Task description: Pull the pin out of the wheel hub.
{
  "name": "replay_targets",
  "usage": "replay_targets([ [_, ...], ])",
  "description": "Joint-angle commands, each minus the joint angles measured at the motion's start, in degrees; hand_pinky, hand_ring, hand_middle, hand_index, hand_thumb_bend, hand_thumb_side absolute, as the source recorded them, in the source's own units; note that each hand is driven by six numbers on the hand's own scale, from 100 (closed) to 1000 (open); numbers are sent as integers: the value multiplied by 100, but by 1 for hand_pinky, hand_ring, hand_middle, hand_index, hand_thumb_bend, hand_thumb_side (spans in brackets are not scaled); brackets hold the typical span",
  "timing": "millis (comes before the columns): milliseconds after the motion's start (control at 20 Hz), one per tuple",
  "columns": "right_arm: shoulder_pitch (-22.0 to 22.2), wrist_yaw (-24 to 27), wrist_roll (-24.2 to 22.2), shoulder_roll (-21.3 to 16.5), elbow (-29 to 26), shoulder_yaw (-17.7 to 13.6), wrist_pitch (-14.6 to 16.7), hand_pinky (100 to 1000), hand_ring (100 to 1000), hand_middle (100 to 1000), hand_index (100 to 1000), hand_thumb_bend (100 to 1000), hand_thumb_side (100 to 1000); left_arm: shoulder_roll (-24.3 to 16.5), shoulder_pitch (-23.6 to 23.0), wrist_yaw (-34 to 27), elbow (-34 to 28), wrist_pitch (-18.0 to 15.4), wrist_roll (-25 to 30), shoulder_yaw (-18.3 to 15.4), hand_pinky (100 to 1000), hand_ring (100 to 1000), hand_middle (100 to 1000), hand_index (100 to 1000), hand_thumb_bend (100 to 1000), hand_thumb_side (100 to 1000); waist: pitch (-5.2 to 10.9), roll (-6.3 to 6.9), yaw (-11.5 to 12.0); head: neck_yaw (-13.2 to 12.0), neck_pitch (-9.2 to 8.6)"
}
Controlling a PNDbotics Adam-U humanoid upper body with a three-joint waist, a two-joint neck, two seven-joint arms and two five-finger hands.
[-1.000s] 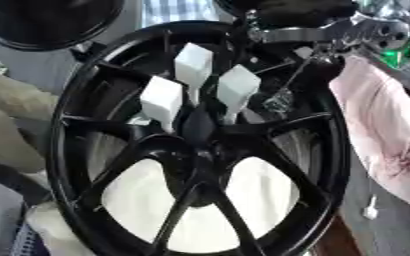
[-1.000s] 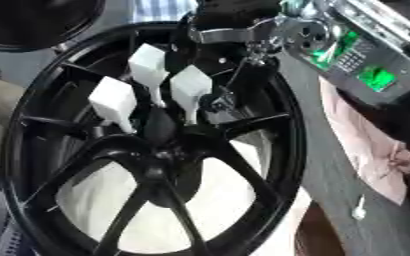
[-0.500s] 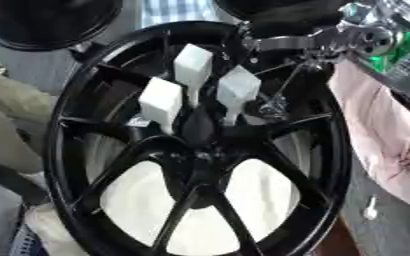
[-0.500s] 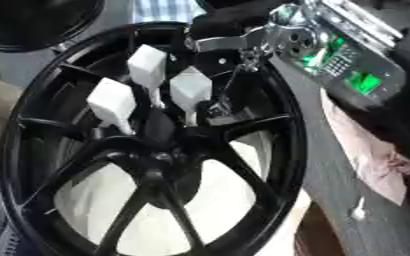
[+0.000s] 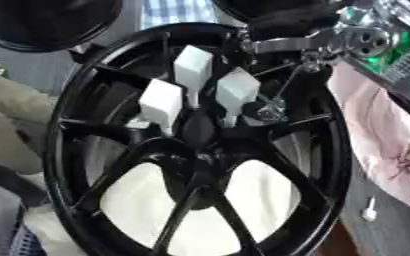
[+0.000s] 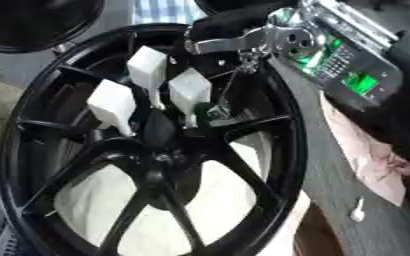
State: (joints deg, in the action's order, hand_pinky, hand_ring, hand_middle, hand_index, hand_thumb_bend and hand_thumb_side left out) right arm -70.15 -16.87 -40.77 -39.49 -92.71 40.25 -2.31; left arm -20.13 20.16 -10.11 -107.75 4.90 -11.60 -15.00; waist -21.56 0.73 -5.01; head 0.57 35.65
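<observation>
Pins, 3 white-headed ones, are standing in the black wheel hub at the wheel's centre. The right hand is reaching in from the upper right, presumably to pull one; whether its fingers are apart cannot be told.

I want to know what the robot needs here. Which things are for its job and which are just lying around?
For the job: the black wheel, the three white pins standing at its hub, the right hand reaching in.

Just lying about: the pink cloth, a small white thing beside it.
</observation>
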Motion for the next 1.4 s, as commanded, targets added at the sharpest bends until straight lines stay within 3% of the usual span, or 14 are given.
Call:
replay_targets([
  [50, -144, 200, -18, -44, -14, -108, -83, 625, 530, 498, 604, 100, 100, -100, 52, 5, -63, -13, 17, 1, 702, 612, 604, 741, 320, 830, 119, 2, -3, -2, -56],
  [400, -190, 455, 216, -50, 84, -208, -407, 468, 388, 318, 442, 109, 100, -98, 51, -1, -69, -11, 13, 0, 703, 613, 605, 741, 321, 829, 142, -10, -9, -13, -47],
  [600, -236, 518, 244, -87, 151, -296, -470, 426, 358, 284, 406, 198, 100, -101, 42, -1, -70, -6, 12, 1, 703, 613, 605, 741, 321, 829, 159, -18, -18, -20, -40],
  [650, -249, 546, 235, -101, 167, -328, -482, 417, 352, 278, 398, 165, 100, -101, 40, -2, -70, -5, 10, -1, 703, 613, 605, 741, 321, 829, 163, -20, -21, -22, -36],
  [750, -284, 622, 230, -123, 216, -407, -531, 402, 343, 267, 385, 243, 100, -104, 35, -2, -70, -3, 7, -1, 703, 613, 605, 742, 321, 829, 175, -24, -29, -21, -35],
  [1000, -364, 760, 221, -223, 269, -589, -656, 391, 339, 263, 381, 272, 100, -106, 25, -3, -72, 1, 3, -4, 703, 613, 605, 741, 321, 828, 201, -35, -50, -16, -44],
  [1200, -305, 931, 364, -581, 93, -1081, -808, 386, 340, 260, 380, 251, 100, -117, 5, 1, -76, 5, -10, -14, 703, 613, 605, 741, 321, 828, 220, -44, -94, -39, -52],
  [1400, 86, 1204, 1033, -1093, -262, -1941, -1025, 374, 338, 253, 376, 195, 100, -117, -1, 2, -85, 5, -34, -37, 704, 613, 605, 741, 321, 827, 223, -40, -125, -64, -67],
])
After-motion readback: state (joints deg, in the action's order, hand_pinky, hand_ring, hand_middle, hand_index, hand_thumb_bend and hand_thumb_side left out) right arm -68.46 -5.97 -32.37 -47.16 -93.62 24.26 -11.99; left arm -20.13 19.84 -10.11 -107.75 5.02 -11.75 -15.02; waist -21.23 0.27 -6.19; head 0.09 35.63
